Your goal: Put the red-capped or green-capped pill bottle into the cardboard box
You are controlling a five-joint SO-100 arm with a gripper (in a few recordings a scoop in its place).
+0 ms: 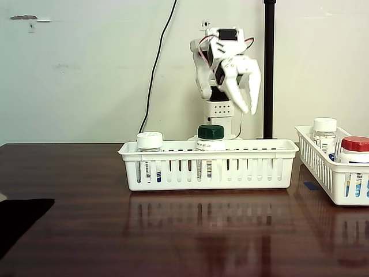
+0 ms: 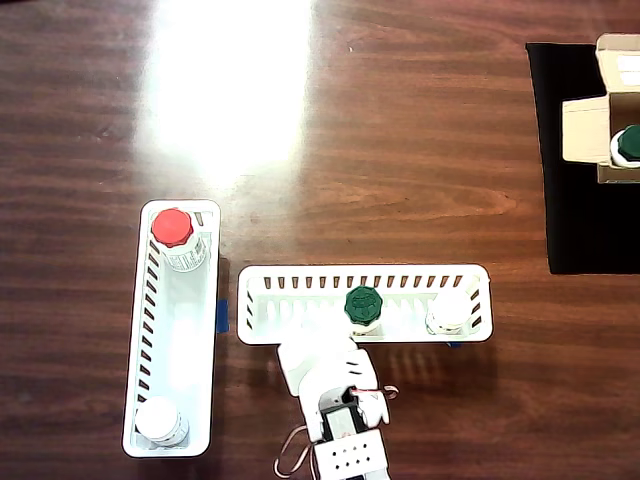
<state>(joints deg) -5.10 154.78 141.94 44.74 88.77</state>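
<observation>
A green-capped pill bottle [image 1: 210,134] [image 2: 363,303] stands in the long white basket [image 1: 259,170] [image 2: 400,274] in front of the arm. A red-capped bottle [image 1: 356,148] [image 2: 173,229] stands in a second white basket [image 1: 319,164] [image 2: 135,330]. In the overhead view the cardboard box [image 2: 585,125] lies at the top right edge, with another green-capped bottle [image 2: 630,142] showing in it. My gripper [image 1: 249,109] [image 2: 318,342] hangs raised above the long basket's back edge, a little to the side of the green cap. It is open and holds nothing.
White-capped bottles stand in the long basket [image 1: 150,141] [image 2: 450,310] and in the second basket [image 1: 324,127] [image 2: 160,422]. The box rests on a black mat [image 2: 580,220] [image 1: 20,216]. A black pole [image 1: 268,69] and cable rise behind the arm.
</observation>
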